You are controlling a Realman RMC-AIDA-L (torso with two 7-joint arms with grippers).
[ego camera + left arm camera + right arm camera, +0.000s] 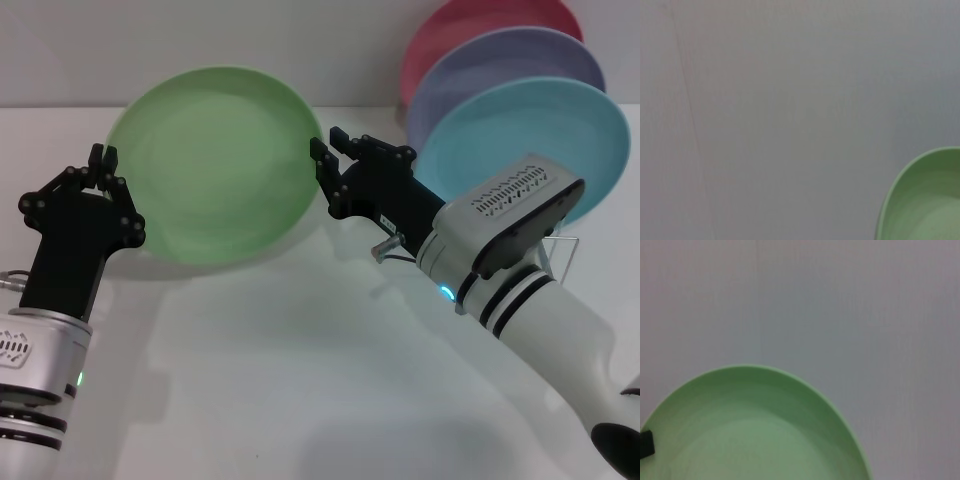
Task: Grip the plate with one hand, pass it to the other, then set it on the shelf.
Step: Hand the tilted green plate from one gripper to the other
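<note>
The round, matte light green plastic plate (pixel 215 160) hangs tilted above the white bench (pixel 300 380), left claw (pixel 103 160) and right claw (pixel 322 160) each clamped on opposite rims.

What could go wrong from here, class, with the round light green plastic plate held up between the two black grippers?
1. The round light green plastic plate is pinched only at its rim, by the left gripper and the right gripper; releasing too early might drop it.
2. The thin silver wire rack already holds the light blue plate and two more, so it might knock them going in.
</note>
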